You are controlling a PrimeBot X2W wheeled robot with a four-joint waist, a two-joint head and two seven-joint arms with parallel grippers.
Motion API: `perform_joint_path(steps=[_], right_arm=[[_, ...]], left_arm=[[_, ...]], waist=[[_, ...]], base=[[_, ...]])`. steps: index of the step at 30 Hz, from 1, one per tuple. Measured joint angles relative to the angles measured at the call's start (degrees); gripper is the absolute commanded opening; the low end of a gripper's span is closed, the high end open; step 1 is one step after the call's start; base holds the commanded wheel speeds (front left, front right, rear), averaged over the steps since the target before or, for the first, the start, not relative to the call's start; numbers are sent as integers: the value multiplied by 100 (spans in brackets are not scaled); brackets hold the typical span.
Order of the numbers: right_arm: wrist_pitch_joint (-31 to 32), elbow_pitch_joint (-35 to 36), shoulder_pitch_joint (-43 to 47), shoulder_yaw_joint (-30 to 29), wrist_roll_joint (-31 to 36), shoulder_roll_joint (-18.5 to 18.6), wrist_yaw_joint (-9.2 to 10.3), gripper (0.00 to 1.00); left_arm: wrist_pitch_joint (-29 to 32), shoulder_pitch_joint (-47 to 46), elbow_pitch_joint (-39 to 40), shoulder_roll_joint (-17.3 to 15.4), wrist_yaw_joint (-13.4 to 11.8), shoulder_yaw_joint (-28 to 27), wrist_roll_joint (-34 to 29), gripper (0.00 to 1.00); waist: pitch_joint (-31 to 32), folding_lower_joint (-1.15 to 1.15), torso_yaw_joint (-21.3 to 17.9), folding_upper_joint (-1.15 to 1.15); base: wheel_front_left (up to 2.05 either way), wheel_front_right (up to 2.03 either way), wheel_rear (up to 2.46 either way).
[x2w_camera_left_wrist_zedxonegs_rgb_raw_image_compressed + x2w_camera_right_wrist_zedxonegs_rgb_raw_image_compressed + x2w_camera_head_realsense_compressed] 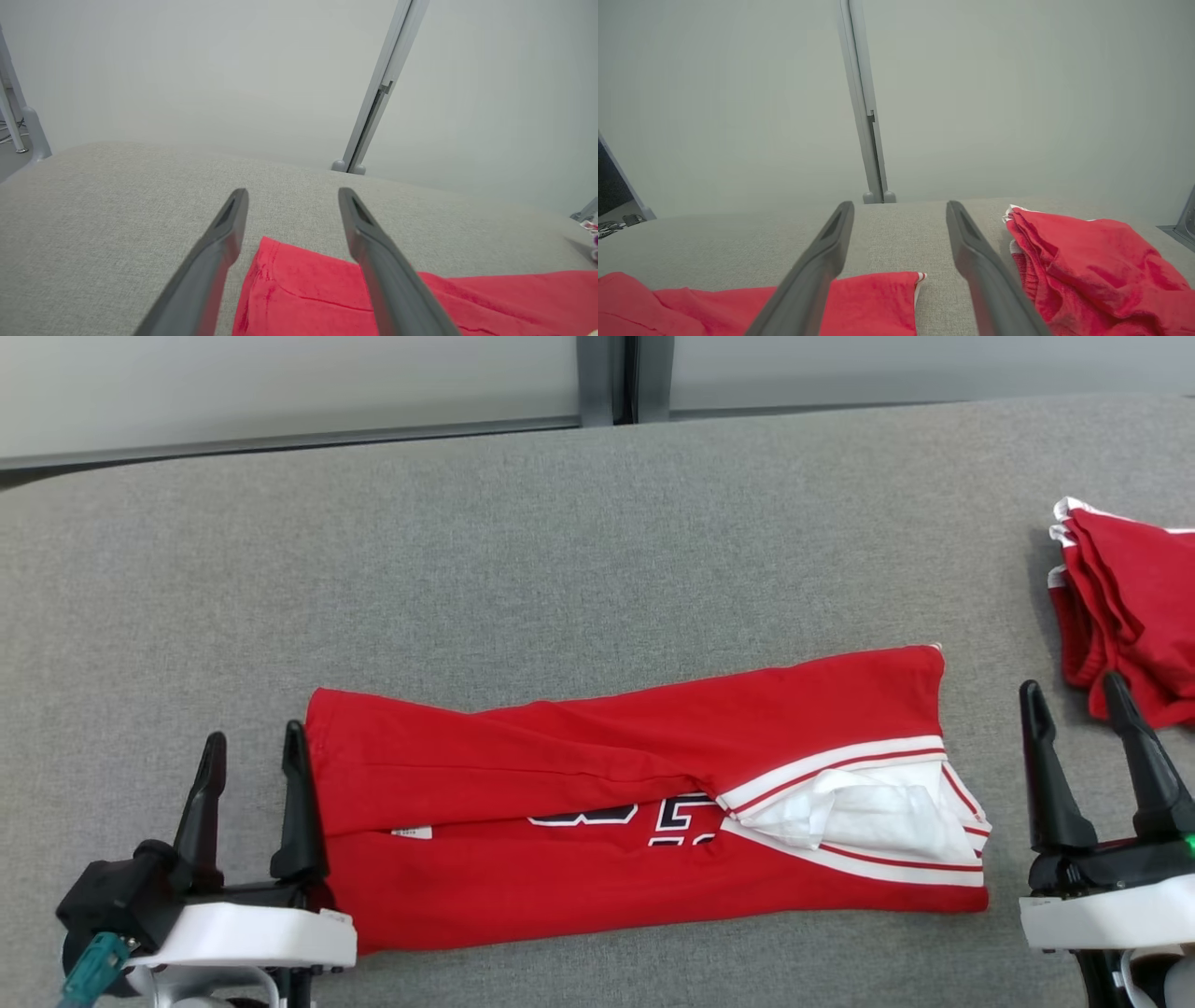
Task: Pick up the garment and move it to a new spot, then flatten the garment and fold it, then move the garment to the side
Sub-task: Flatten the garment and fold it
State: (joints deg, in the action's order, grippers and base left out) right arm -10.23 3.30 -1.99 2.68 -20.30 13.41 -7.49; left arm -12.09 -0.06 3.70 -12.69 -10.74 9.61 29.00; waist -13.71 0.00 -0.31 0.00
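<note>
The garment (597, 784) is a red jersey with white and red trim, folded into a long band across the near part of the grey table (560, 541). Its white lining and dark lettering show near its right end. My left gripper (255, 749) stands open at the garment's left end, its inner finger above the edge. The left wrist view shows the garment's corner (299, 284) between and below the spread fingers. My right gripper (1074, 696) is open just right of the garment's right end (873, 298), holding nothing.
A pile of other red clothes (1130, 616) lies at the table's right edge, close beyond my right gripper; it shows as red clothes (1087, 261) in the right wrist view. A pale wall with a vertical post (607, 378) runs behind the table.
</note>
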Motion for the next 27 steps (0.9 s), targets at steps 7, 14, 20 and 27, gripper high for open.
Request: perform_joint_path(steps=[7, 14, 20, 27], right_arm=[[447, 343, 387, -33, 332, -216, 0, 100], [626, 460, 614, 2, 379, -287, 0, 100], [664, 452, 618, -16, 379, -301, 0, 100], [658, 338, 608, -10, 361, -256, 0, 100]], left_arm=[[-215, 5, 48, 77, -47, 55, -369, 100], [-258, 168, -80, 53, -93, 131, -581, 100], [-257, 187, -212, 35, -91, 167, -595, 100], [-227, 165, -268, -32, -86, 172, -594, 100]], waist=[[326, 0, -13, 0], [472, 0, -57, 0], [450, 0, -47, 0], [434, 0, -22, 0]], base=[[0, 0, 0], [0, 0, 0], [0, 0, 0], [0, 0, 0]])
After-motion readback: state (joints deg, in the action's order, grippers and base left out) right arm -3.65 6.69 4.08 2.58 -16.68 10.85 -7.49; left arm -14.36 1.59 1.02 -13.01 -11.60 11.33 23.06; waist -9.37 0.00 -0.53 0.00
